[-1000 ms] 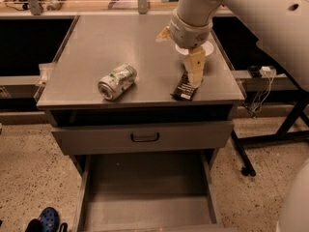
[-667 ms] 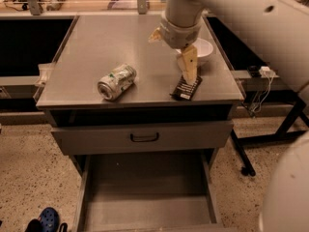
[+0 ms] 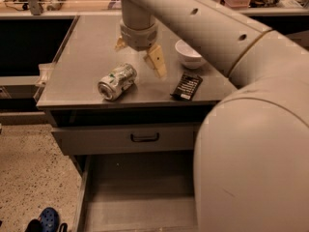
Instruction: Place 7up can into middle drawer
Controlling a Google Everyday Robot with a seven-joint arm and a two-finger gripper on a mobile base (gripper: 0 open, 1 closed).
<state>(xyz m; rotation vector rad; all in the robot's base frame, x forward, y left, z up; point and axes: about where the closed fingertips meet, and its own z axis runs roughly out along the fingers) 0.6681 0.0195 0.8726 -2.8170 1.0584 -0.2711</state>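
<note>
The 7up can point(image 3: 117, 81) lies on its side on the grey cabinet top point(image 3: 87, 66), near the front edge, left of centre. My gripper point(image 3: 138, 53) hangs just above and behind the can's right end. It is open and empty, with one tan finger point(image 3: 157, 63) pointing down to the right of the can. The middle drawer point(image 3: 135, 197) is pulled out below the cabinet, and its flat floor is bare. My arm covers the drawer's right part.
A white bowl point(image 3: 189, 53) stands right of the gripper. A flat black snack packet point(image 3: 187, 86) lies by the front right edge. A shut drawer front with a dark loop handle point(image 3: 145, 137) sits under the top. A blue shoe point(image 3: 48, 219) is on the floor.
My gripper has moved left, from above the black packet to just behind the can. The arm now fills the right side of the view. The can has not moved.
</note>
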